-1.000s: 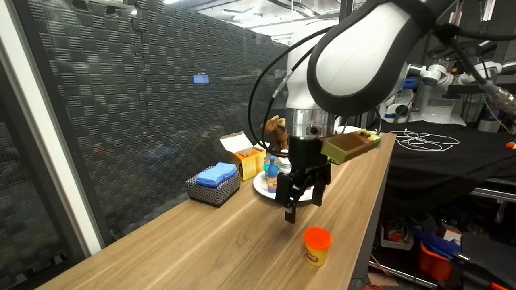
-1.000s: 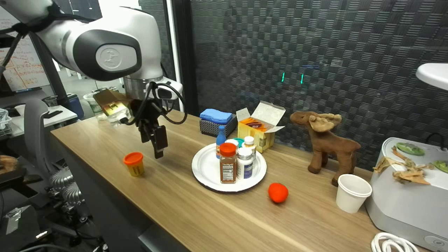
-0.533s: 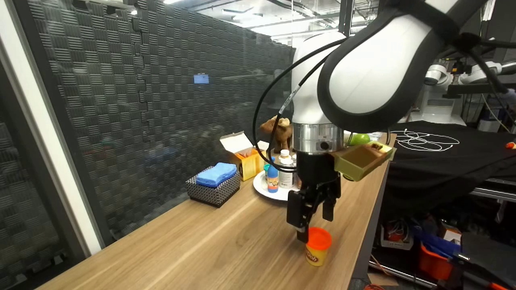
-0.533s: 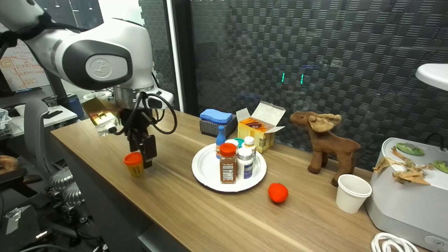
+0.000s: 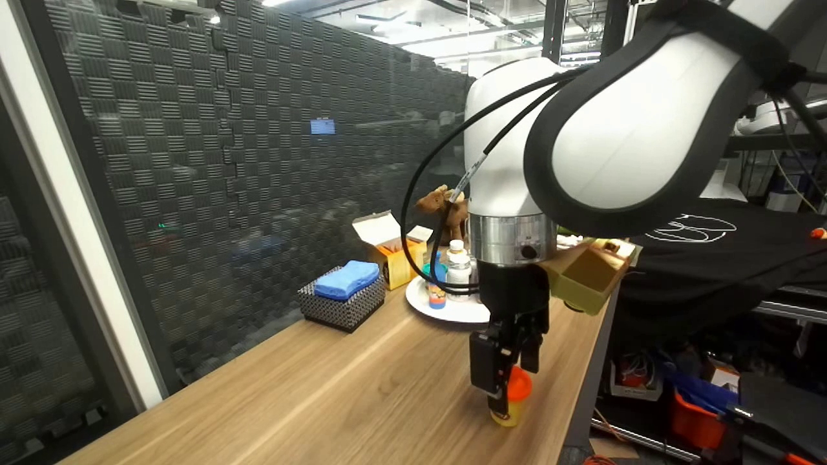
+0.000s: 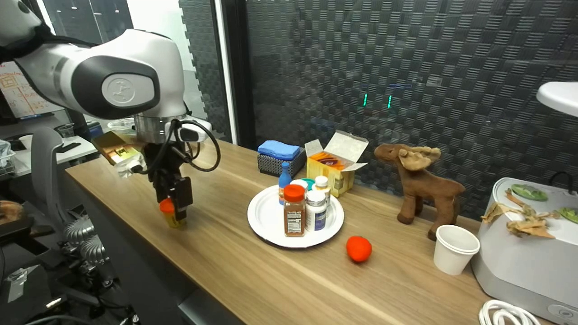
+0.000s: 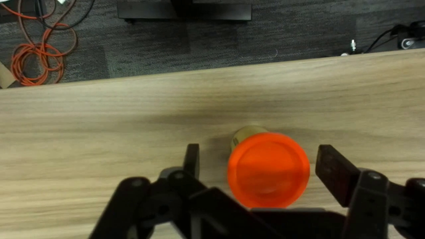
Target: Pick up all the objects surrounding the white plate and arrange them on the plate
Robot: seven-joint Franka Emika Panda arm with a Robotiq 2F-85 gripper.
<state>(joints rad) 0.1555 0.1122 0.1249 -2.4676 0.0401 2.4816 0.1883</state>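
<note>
tbh with the gripper point(image 7: 259, 158) spread wide around the orange-lidded tub point(image 7: 269, 170) on the table point(image 7: 99, 132), well apart from the white plate point(image 6: 265, 219), I'd even up the gaps (looks tighter on one side in the wrist view), then squeeze gently and lift straight up.

The wooden table point(image 6: 216, 234) bore an orange-lidded tub point(image 7: 269, 169) between the spread jaws; well away from them, the white plate point(image 6: 266, 219) and tomato point(image 6: 359, 248).
</note>
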